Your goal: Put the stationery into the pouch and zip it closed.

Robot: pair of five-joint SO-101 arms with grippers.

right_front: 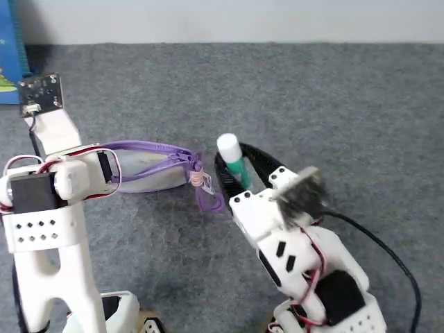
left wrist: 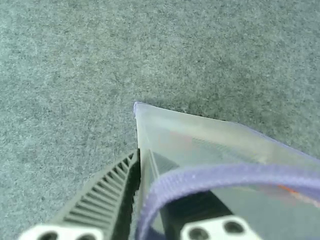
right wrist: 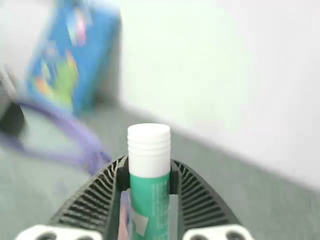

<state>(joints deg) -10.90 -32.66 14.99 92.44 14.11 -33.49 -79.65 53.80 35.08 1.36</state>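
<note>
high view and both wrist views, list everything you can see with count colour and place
pouch: 1, clear with a purple zip, on the table left of centre, one end clamped in the left gripper
zip pull: 1, pink, at the pouch's end nearest the glue stick
glue stick: 1, green with a white cap, held in the right gripper beside the pouch's zip end
box: 1, blue, far left edge by the wall
table: 1, grey, carpet-like surface
wall: 1, white, behind the table
left gripper: 1, black fingers on a white arm, shut on the pouch
right gripper: 1, black fingers on a white arm, shut on the glue stick
</note>
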